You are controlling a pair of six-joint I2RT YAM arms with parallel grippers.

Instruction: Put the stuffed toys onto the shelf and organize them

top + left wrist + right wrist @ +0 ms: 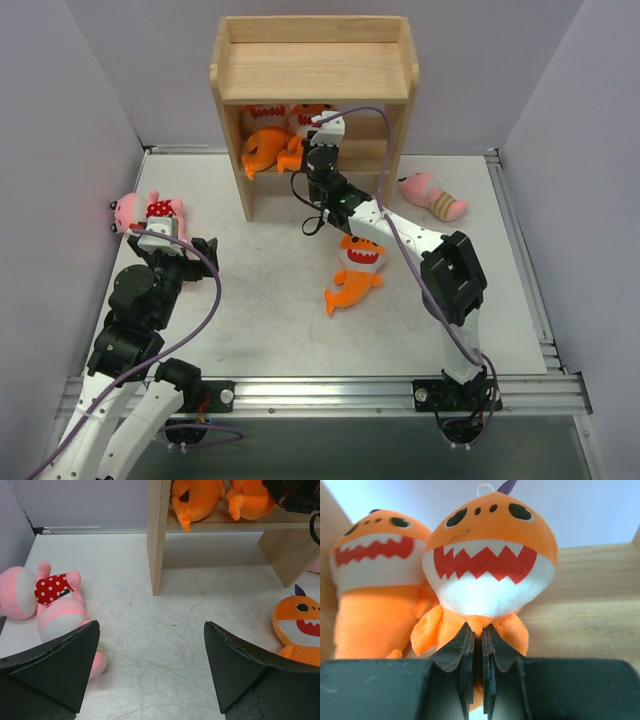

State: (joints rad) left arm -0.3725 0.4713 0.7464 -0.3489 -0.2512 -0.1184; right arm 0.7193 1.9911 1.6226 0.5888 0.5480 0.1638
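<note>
Between my left fingers the surface runs open to the shelf, whose left side panel stands in the way straight ahead. A polka-dot doll crowds the left, an orange fish the right. Two more fish fill the left half of the tier under the top board.

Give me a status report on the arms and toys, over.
Left gripper open, near polka-dot doll. Right gripper shut, at front fish on shelf. Second fish shelved beside it; third fish on table, close by right arm; striped doll on table.

Three orange fish, three pink dolls
</note>
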